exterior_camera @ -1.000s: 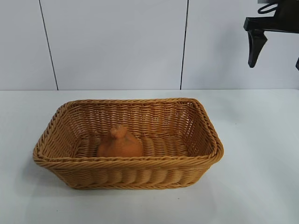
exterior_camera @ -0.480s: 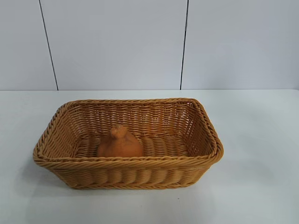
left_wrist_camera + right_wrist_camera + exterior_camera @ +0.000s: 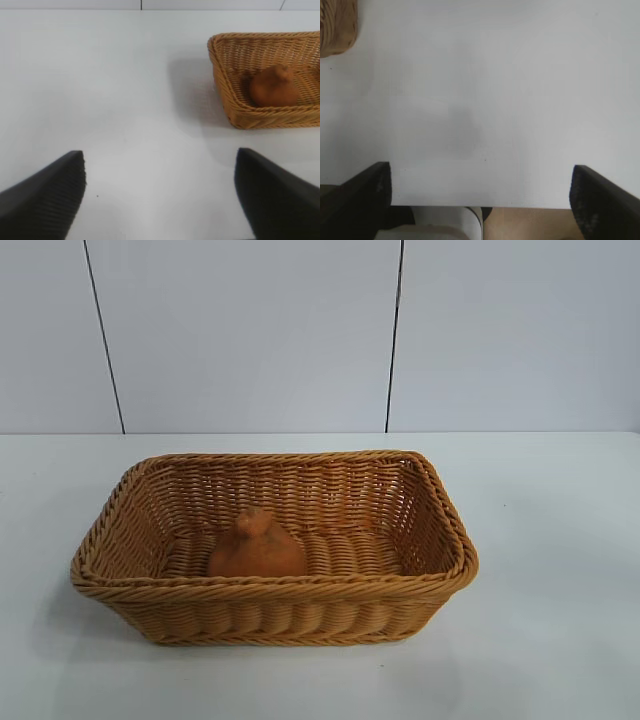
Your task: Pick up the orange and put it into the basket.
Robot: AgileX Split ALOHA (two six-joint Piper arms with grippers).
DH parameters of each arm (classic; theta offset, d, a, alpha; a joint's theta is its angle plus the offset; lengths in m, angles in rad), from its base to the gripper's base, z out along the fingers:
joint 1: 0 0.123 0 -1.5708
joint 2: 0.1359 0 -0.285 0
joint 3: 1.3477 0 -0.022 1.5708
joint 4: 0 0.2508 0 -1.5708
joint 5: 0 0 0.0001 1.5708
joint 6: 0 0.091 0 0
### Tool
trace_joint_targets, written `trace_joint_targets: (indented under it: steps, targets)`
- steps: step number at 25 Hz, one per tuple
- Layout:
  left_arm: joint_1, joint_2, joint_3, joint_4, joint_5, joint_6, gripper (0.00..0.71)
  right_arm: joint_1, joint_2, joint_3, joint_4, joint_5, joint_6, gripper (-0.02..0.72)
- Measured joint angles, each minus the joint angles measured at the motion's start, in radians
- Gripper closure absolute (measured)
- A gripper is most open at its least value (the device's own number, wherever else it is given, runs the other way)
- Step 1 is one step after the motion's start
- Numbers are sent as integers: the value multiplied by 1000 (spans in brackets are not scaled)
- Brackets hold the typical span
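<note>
The orange (image 3: pixel 257 547), a matte orange-brown lump with a small knob on top, lies inside the woven wicker basket (image 3: pixel 440 510), near its front wall and left of centre. The left wrist view shows the same orange (image 3: pixel 273 87) in the basket (image 3: pixel 220 75). My left gripper (image 3: pixel 160 195) hangs open over bare table, well away from the basket, with nothing between its fingers. My right gripper (image 3: pixel 481 200) is open and empty above the table's edge; a corner of the basket (image 3: pixel 337 25) shows far off. Neither arm appears in the exterior view.
The basket stands in the middle of a white table (image 3: pixel 560 620), with bare surface on all sides. A pale panelled wall (image 3: pixel 250 330) runs behind. Past the table edge, the right wrist view shows a white post (image 3: pixel 447 222) and tan floor (image 3: pixel 530 225).
The right arm's black gripper, seen at the exterior view's upper right a second ago, has left that view. The basket and orange have not moved.
</note>
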Motion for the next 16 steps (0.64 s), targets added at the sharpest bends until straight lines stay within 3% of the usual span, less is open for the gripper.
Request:
trace_joint_targets:
  steps: [8, 16]
  targets:
    - [0, 0, 0, 0, 0, 0, 128, 0, -277, 0, 0, -1, 0, 42]
    - [0, 0, 0, 0, 0, 0, 128, 0, -297, 0, -1, -2, 4, 42]
